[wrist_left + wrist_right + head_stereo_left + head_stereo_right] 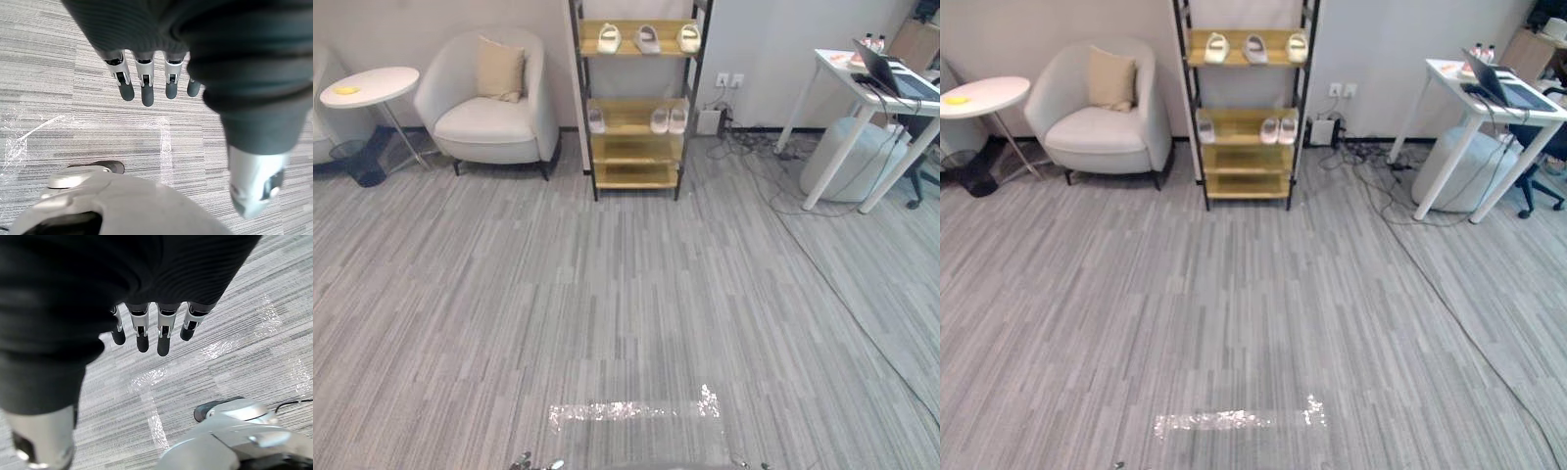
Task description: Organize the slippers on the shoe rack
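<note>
Left hand [145,81]: hung above the grey carpet [44,73], fingers straight and relaxed, holding nothing.
Right hand [164,330]: in the same pose, fingers loosely extended and empty.
Shoe rack [634,175]: stood at the top centre of the eye views, against the wall and well apart from both hands.
Top-shelf slippers [648,39]: three sat in a spaced row.
Middle-shelf slippers [669,119]: two sat side by side at the right, with a single slipper [596,120] apart at the left.
Lower shelves: bare wood.
Look: all six were pale, cream to white; finer detail was too small to tell.
Progress: every slipper seen was on the rack, so placing seemed done; at most, pairing and tidying the rows seemed left.
Surroundings: an armchair [494,98] stood left of the rack, and a white desk [871,93] stood at the upper right.
</note>
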{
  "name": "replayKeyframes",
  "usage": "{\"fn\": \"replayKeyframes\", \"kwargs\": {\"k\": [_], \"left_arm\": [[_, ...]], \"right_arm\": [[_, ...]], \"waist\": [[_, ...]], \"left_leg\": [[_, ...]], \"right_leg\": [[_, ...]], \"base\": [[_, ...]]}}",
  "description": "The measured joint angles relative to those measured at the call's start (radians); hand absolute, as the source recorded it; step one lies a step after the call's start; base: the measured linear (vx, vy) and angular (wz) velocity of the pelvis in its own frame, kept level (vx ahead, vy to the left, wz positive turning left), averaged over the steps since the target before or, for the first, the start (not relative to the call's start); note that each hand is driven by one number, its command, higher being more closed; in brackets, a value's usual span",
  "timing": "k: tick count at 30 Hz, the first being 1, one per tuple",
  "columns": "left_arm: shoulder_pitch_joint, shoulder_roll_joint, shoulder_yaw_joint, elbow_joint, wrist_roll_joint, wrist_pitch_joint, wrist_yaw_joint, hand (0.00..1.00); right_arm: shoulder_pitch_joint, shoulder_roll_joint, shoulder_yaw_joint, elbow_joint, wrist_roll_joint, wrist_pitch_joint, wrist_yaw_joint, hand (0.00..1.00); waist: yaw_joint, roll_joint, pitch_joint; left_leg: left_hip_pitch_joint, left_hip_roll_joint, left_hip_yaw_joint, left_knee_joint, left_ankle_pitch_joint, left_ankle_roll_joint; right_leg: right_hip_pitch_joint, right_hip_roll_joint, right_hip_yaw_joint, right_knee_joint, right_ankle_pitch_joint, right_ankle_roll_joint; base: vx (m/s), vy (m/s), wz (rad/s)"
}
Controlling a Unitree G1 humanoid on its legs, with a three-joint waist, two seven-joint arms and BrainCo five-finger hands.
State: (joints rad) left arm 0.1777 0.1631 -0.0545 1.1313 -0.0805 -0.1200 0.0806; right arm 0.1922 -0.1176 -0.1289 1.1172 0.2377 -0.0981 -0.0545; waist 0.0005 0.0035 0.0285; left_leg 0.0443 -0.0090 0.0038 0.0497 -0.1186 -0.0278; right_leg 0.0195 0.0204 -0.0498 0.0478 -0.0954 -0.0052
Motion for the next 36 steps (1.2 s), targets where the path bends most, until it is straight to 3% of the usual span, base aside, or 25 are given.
{"fn": "replayKeyframes", "kwargs": {"k": [10, 29, 31, 34, 36], "left_arm": [[-0.037, -0.009, 0.036, 0.019, 0.011, -0.004, -0.001, 0.00], [-0.052, 0.000, 0.037, 0.026, 0.019, -0.004, 0.001, 0.00], [-0.061, 0.006, 0.043, 0.026, 0.019, -0.002, 0.002, 0.00], [-0.066, 0.007, 0.111, 0.004, 0.019, 0.000, 0.004, 0.00], [-0.054, 0.000, 0.144, -0.045, 0.014, 0.000, 0.005, 0.00]], "right_arm": [[-0.048, 0.012, -0.027, 0.013, -0.003, -0.009, -0.001, 0.00], [-0.077, 0.023, -0.025, 0.008, -0.004, -0.013, -0.005, 0.00], [-0.078, 0.031, -0.026, 0.005, -0.002, -0.015, -0.005, 0.00], [-0.084, 0.049, -0.026, -0.010, -0.001, -0.019, -0.006, 0.00], [-0.079, 0.054, -0.026, -0.034, -0.002, -0.018, -0.007, 0.00]], "waist": [[0.000, -0.002, 0.034], [0.000, -0.023, 0.075], [-0.001, -0.035, 0.084], [0.003, -0.060, 0.122], [0.018, -0.069, 0.133]], "left_leg": [[0.049, -0.004, 0.004, -0.046, 0.006, -0.009], [0.053, 0.006, 0.009, -0.073, 0.035, -0.007], [0.023, 0.010, 0.008, -0.014, 0.009, -0.022], [-0.060, 0.036, 0.055, 0.229, -0.066, -0.060], [-0.178, 0.078, 0.148, 0.522, -0.079, -0.043]], "right_leg": [[0.083, -0.001, -0.020, -0.112, 0.044, 0.028], [0.088, 0.008, -0.040, -0.136, 0.066, 0.010], [0.086, 0.009, -0.047, -0.133, 0.062, 0.004], [0.081, 0.016, -0.051, -0.067, -0.004, -0.020], [0.089, 0.012, -0.038, -0.004, -0.054, -0.029]], "base": [[0.07, 0.010, 0.01], [-0.04, -0.012, 0.01], [0.02, -0.021, 0.06], [-0.02, -0.045, 0.03], [0.00, -0.060, -0.17]]}}
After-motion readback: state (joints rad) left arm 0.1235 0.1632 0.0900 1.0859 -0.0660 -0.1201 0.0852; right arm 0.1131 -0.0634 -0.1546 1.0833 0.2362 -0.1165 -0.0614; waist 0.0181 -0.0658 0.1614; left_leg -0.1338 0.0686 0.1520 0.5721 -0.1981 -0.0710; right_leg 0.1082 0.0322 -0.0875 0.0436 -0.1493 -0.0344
